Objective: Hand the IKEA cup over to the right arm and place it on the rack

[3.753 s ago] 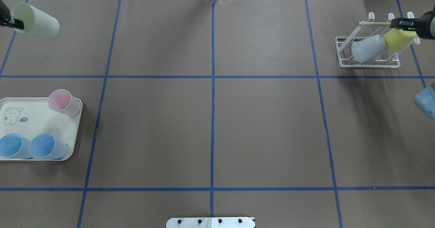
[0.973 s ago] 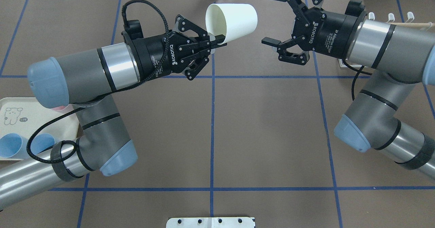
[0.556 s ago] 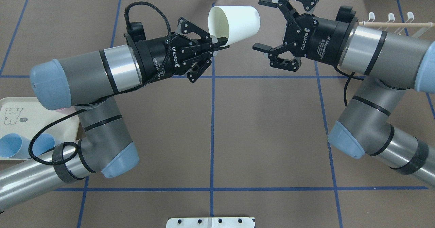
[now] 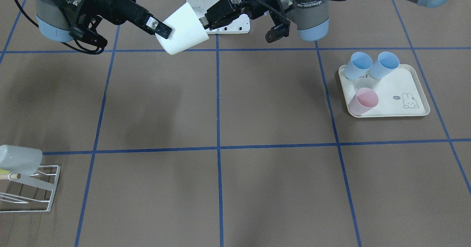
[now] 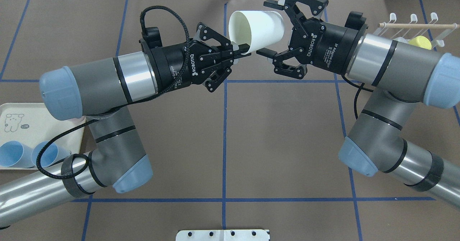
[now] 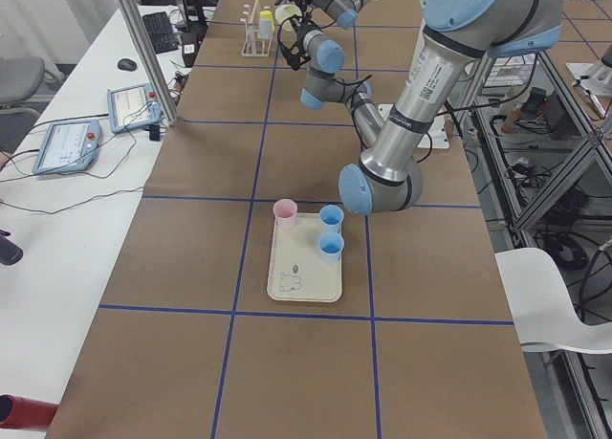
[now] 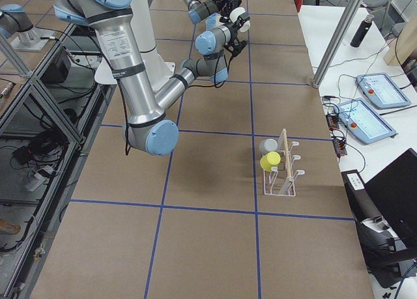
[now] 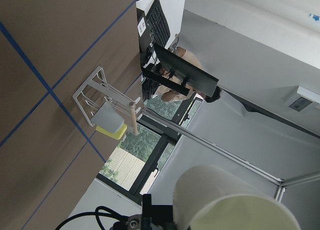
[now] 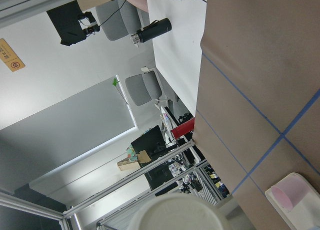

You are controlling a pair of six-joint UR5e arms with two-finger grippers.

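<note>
**Right hand brackets the cup's base**

Since the earlier overhead frame the right hand (image 5: 265, 29) has come in from the right. Its spread fingers now bracket the closed end of the white cup (image 5: 251, 27), one above and one below. It is not yet clenched, and I cannot tell whether either finger touches the wall. The left hand (image 5: 246, 50) is clenched on the lower rim, one finger inside the mouth and one outside.

The cup hangs in the air over the bench (image 5: 280, 133), in the upper middle of the overhead frame. It is well apart from the rack (image 5: 413, 25) at upper right, where a grey cup (image 7: 268, 145) and a yellow cup (image 7: 270, 161) already sit.

The cup looks light, thin-walled and smooth, and likely to flex under a hard squeeze. Its taper would probably let a grip slide toward the narrow end. The best hold therefore seems to be across the wall a little in from the base, with modest force.

Its long axis lies close to level and runs left to right across the frame, mouth toward frame left and base toward the right hand.
</note>
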